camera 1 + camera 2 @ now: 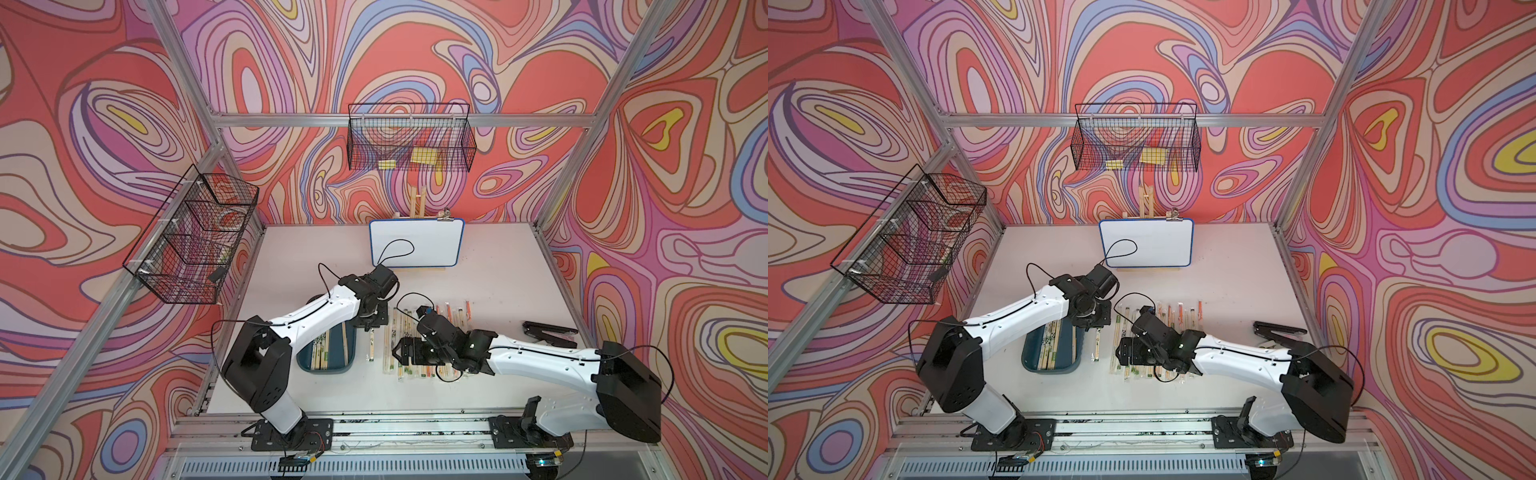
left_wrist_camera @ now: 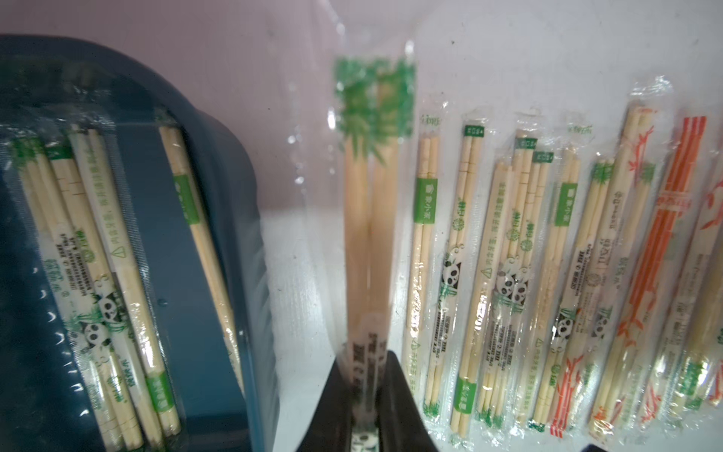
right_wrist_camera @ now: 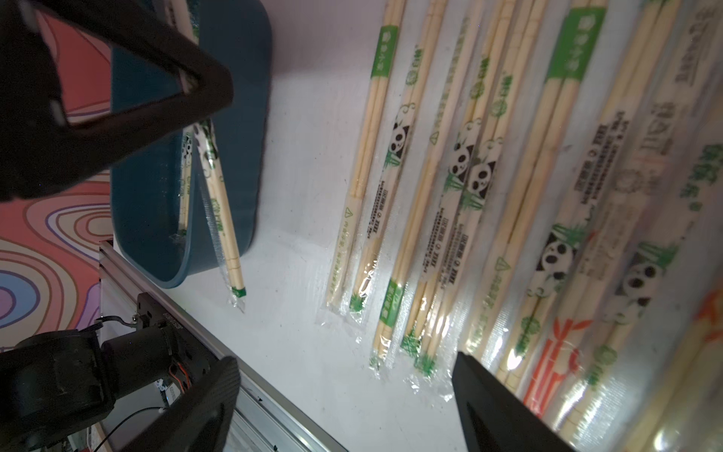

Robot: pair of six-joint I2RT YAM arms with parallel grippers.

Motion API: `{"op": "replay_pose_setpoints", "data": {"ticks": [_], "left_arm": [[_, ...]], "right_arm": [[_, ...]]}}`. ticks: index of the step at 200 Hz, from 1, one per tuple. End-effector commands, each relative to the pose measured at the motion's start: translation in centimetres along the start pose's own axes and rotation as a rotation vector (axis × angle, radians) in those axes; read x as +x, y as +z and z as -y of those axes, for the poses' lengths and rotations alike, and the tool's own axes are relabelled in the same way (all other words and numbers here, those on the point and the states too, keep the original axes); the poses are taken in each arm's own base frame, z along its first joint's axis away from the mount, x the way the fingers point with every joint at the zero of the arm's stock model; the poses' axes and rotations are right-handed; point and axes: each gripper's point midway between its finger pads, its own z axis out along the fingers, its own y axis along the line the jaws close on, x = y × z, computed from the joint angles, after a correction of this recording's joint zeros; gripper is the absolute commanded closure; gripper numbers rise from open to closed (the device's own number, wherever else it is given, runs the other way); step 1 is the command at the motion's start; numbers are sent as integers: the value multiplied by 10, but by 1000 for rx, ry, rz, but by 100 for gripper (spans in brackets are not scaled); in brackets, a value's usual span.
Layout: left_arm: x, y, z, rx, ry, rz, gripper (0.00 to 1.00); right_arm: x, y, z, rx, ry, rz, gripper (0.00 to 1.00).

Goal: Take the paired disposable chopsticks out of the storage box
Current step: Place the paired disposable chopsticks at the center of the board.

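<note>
Pinching one wrapped chopstick pair (image 2: 369,219) in the closed left gripper (image 2: 365,375), sticking straight out past the fingertips. On one side of that gripper, the blue box (image 2: 219,164) with more pairs (image 2: 98,254) inside; on the other, a row of pairs (image 2: 508,254) flat on the table (image 2: 234,39). Hovering with the right gripper (image 3: 346,360) open above that row, holding nothing.

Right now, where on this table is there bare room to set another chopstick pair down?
Widest bare table lies to the right of the whiteboard and the laid-out chopsticks. Another free band runs along the front edge. The strip between the storage box and that row is narrow, with the left gripper holding a pair there. The row is crowded.
</note>
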Motion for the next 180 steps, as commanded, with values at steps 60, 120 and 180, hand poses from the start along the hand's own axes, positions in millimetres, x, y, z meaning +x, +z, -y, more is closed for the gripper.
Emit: {"op": "replay_pose_setpoints", "data": {"ticks": [60,120,180], "left_arm": [[-3,44,20,-8,2,-48,98],[0,58,23,-11,5,-76,90],[-1,54,25,9,6,-69,69]], "right_arm": [[3,-6,7,28,-19,3,9],[3,-4,7,30,-19,0,9],[2,-6,6,32,-23,1,9]]}}
